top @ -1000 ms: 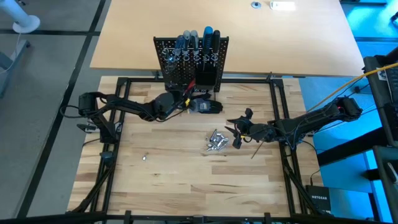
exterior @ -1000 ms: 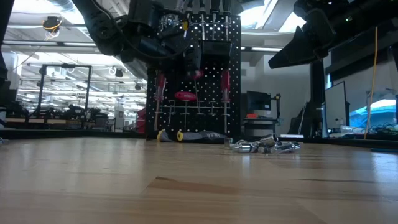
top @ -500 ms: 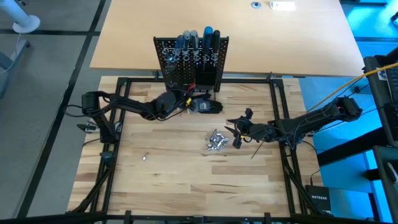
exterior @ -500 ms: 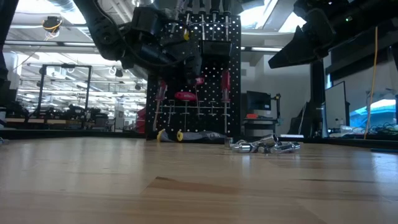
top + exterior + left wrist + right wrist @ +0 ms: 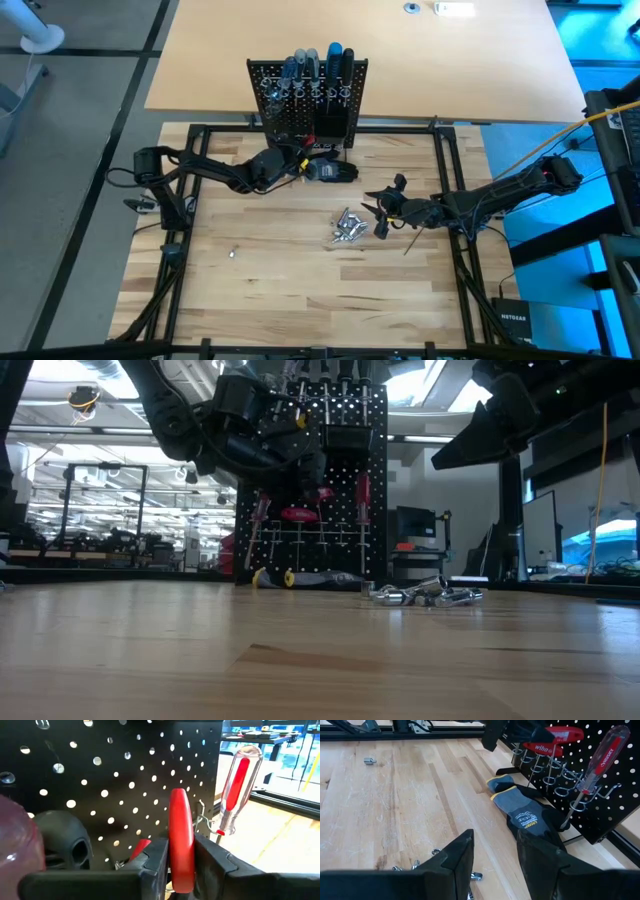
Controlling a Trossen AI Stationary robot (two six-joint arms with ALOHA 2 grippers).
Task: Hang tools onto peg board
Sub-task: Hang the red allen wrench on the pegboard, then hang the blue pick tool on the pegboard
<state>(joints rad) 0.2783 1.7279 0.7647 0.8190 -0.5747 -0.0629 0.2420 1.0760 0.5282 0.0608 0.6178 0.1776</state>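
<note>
On the left of the butcher-block table [image 5: 260, 290], a small silver metal piece [image 5: 231, 253] lies alone, well apart from everything else. The left arm reaches from the table's left edge toward the peg board, and the left gripper [image 5: 290, 160] sits just in front of the board's lower face. In the left wrist view its two dark fingers [image 5: 152, 865] stand one on each side of a red tool handle [image 5: 181, 840], closed on it, with the handle upright between them and the perforated panel directly behind. The peg board [image 5: 308, 100] stands upright at the table's far edge, with blue and black screwdriver handles [image 5: 322, 62] showing along its top. A clear-and-red screwdriver [image 5: 594, 767] hangs in the wire ring holders on the board's front, and a red T-shaped handle [image 5: 555, 740] rests in rings nearby. At the foot of the board lies a grey-black work glove [image 5: 525, 815], flat on the wood. Toward the table's middle, a cluster of shiny silver metal pieces [image 5: 347, 228] lies in a loose heap. Just to the right of it, the right gripper [image 5: 378, 215] hovers well above the wood, its fingers [image 5: 452, 865] parted and holding nothing, with the arm extending to the table's right edge.
</note>
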